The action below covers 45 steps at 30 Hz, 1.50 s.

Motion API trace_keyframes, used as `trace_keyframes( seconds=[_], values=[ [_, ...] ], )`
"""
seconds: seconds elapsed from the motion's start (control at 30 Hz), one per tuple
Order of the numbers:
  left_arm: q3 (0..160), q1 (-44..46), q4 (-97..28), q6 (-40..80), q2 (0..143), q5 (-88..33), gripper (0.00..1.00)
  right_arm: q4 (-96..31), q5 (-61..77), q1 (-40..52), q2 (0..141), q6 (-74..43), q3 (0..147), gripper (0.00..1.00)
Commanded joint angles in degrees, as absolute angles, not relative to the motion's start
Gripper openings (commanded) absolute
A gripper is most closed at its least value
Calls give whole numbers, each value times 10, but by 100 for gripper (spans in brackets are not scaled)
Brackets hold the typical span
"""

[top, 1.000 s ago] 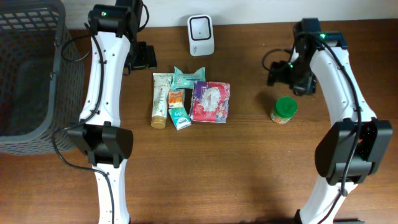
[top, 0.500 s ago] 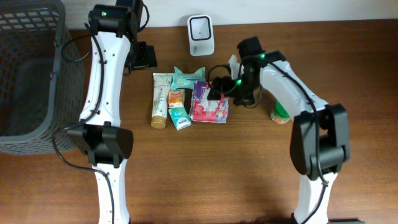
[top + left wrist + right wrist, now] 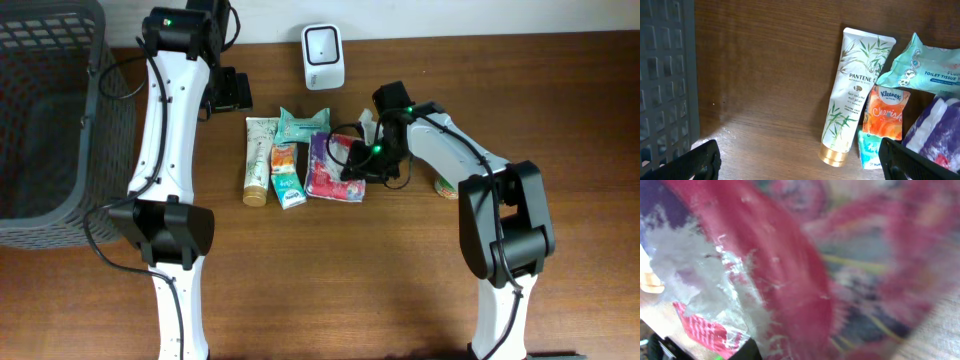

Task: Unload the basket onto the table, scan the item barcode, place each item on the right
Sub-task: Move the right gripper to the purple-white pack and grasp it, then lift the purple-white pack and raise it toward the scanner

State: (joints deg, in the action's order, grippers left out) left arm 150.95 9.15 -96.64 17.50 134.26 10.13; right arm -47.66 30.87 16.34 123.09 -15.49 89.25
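A purple-and-pink plastic pack (image 3: 328, 165) lies on the wooden table as the right-hand item of a small cluster. My right gripper (image 3: 357, 165) is pressed onto its right edge, jaws closing on the wrapper. The pack (image 3: 805, 255) fills the right wrist view, blurred, with one dark fingertip (image 3: 747, 350) at the bottom. The white barcode scanner (image 3: 323, 55) stands at the back of the table. My left gripper (image 3: 232, 92) hovers open at the back left, over bare wood beside the Pantene tube (image 3: 852, 110), holding nothing.
Also in the cluster are a teal wipes pouch (image 3: 300, 123), an orange Kleenex packet (image 3: 284, 157) and a small teal packet (image 3: 289, 188). A green-lidded jar (image 3: 448, 185) stands behind the right arm. A dark mesh basket (image 3: 40, 120) sits at the left edge.
My right arm swung left from beside the jar to the purple-and-pink pack and its jaws are closing there. The left arm has not moved.
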Motion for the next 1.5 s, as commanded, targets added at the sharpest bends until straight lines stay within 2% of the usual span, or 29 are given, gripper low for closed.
trace_keyframes(
  seconds=[0.0,0.17,0.23,0.3,0.43,0.57,0.6,0.63,0.67,0.83,0.9,1.0,1.03,1.1,1.27,1.47],
  values=[
    [1508,92,-967,166,1338,110,99,-588,209,166,1217,-153,976,9],
    [1508,92,-967,166,1338,110,99,-819,-53,204,1212,-206,1162,6],
    [1508,92,-967,166,1338,110,99,-868,-173,229,1213,-261,1167,4],
    [1508,92,-967,166,1338,110,99,-882,-265,252,1221,-293,1145,4],
    [1508,92,-967,166,1338,110,99,-869,-333,285,1250,-335,1088,4],
    [1508,92,-967,166,1338,110,99,-811,-233,309,1278,-335,1065,9],
    [1508,92,-967,166,1338,110,99,-798,-211,316,1279,-335,1065,14],
    [1508,92,-967,166,1338,110,99,-780,-177,327,1279,-333,1065,36],
    [1508,92,-967,166,1338,110,99,-770,-144,335,1279,-333,1068,51],
    [1508,92,-967,166,1338,110,99,-768,37,344,1279,-286,1139,63],
    [1508,92,-967,166,1338,110,99,-807,64,332,1279,-271,1197,79],
    [1508,92,-967,166,1338,110,99,-863,64,297,1279,-212,1263,90],
    [1508,92,-967,166,1338,110,99,-874,64,280,1279,-191,1267,97],
    [1508,92,-967,166,1338,110,99,-886,65,251,1279,-159,1267,100],
    [1508,92,-967,166,1338,110,99,-875,122,191,1279,-65,1249,99],
    [1508,92,-967,166,1338,110,99,-756,198,156,1279,-33,1100,98]
  ],
)
